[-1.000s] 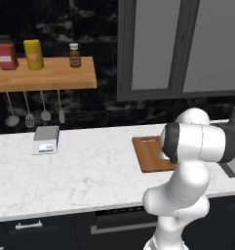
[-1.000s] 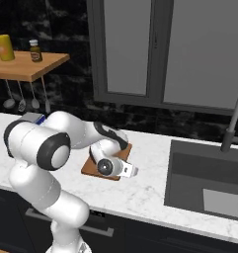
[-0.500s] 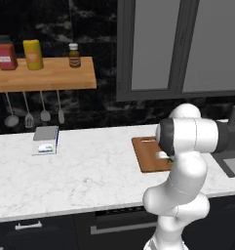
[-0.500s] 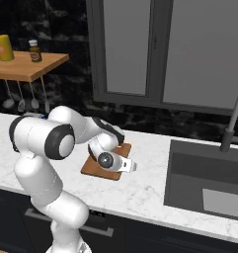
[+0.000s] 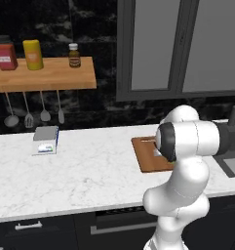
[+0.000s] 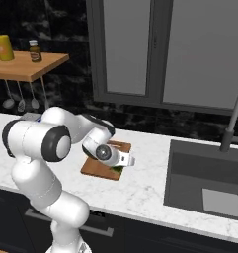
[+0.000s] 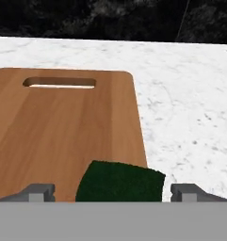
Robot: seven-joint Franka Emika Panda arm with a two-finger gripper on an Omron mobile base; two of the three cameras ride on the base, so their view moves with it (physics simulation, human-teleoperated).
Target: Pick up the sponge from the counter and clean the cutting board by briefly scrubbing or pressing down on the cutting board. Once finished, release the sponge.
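The reddish-brown cutting board (image 7: pixel 63 127) lies on the white marble counter (image 7: pixel 190 94), its handle slot at the far end. The sponge (image 7: pixel 119 182), dark green side up, sits at the board's near right edge. My gripper (image 7: pixel 112 192) straddles the sponge and is open, its fingertips (image 7: pixel 39 191) spread wider than the sponge with a small gap on each side. From the right base view the gripper (image 6: pixel 119 166) hangs low over the board (image 6: pixel 98 168), with a sliver of green sponge (image 6: pixel 116 169) beneath it. In the left base view my arm covers much of the board (image 5: pixel 146 156).
A sink (image 6: pixel 209 183) with a faucet (image 6: pixel 231 123) lies right of the board. A small white box (image 5: pixel 45 140) stands on the counter (image 5: pixel 89 176) at left. Above it, a wooden shelf (image 5: pixel 41 75) carries jars, and utensils hang beneath.
My arm's elbow has swung over and the hand has risen slightly above the board's right edge. The board has stayed put.
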